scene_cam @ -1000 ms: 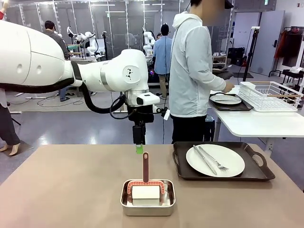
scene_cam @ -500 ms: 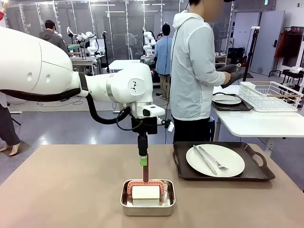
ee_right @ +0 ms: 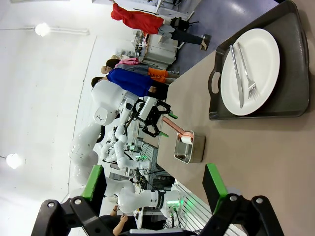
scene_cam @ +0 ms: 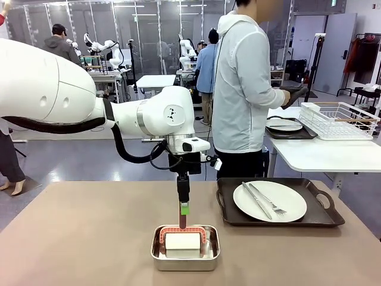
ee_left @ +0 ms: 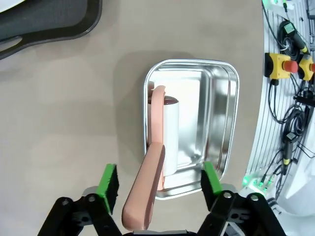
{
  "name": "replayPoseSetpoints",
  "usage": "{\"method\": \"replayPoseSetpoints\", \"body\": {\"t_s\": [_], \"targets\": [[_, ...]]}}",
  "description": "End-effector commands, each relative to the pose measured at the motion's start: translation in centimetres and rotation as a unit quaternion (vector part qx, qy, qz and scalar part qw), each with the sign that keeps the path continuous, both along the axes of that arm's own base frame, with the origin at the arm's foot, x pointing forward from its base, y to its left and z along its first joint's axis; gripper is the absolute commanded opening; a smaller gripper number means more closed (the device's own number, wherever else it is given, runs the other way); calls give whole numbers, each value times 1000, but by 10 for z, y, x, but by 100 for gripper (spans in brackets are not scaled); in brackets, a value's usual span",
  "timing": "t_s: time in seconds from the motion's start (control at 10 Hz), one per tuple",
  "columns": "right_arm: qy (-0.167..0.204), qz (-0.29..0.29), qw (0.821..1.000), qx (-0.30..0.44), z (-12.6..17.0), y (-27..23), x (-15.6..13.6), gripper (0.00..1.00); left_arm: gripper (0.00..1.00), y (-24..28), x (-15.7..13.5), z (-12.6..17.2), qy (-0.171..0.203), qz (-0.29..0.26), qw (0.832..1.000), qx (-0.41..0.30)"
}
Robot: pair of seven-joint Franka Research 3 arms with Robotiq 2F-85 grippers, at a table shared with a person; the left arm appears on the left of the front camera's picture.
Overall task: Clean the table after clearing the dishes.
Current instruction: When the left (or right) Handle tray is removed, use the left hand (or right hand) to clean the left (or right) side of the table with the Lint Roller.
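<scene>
Table [scene_cam: 89,238] matte taupe; left gripper [ee_left: 160,172] closing around upright salmon handle [ee_left: 147,191] over rounded-corner steel pan [ee_left: 231,123]; right gripper [ee_right: 153,172] spread.

Taupe bench [scene_cam: 89,238] with one set of dishes on it, and another set off it.

The bench top is plain, matte and brown, and it spans the width of the front view. On its far right part sits a dark rectangular tray [scene_cam: 225,205] with cut-out handles at its short ends, lying flat with its long side parallel to the bench edge. A round white plate [scene_cam: 289,199] rests in the middle of the tray. A steel knife [scene_cam: 257,201] and fork [scene_cam: 266,198] lie side by side across the plate's left half, slanting from upper left to lower right. Beyond the bench, a second plate [scene_cam: 283,124] lies on a second tray [scene_cam: 271,133] on the white table [scene_cam: 321,155].
</scene>
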State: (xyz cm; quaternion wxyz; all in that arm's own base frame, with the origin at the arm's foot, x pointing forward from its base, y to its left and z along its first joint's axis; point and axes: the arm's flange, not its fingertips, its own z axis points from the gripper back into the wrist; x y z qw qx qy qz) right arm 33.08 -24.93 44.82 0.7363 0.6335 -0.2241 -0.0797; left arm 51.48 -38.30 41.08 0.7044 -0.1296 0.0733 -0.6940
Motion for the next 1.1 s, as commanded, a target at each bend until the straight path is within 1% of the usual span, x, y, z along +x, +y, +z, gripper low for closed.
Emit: {"method": "replayPoseSetpoints", "body": {"t_s": [0.0, 0.1, 0.3, 0.4, 0.5, 0.9, 1.0], "targets": [[-4, 1, 1000, 1, 3, 0, -2, 100, 26, 6, -7, -4, 5, -13, 1000, -5], [-4, 1, 1000, 1, 3, 0, -2, 100, 0, 5, -7, -4, 6, -14, 1000, -3], [-4, 1, 1000, 1, 3, 0, -2, 100, 0, 4, -6, -4, 10, -16, 1000, 0], [-4, 1, 1000, 1, 3, 0, -2, 100, 4, 5, -5, -5, 14, -17, 1000, 8], [-4, 1, 1000, 1, 3, 0, -2, 100, 0, 6, -5, -4, 18, -17, 1000, 14], [-4, 1, 1000, 1, 3, 0, -2, 100, 0, 4, -5, -1, 18, -17, 1000, 15], [-4, 1, 1000, 1, 3, 0, -2, 100, 0, 4, -7, 7, 17, -14, 1000, 9]]}}
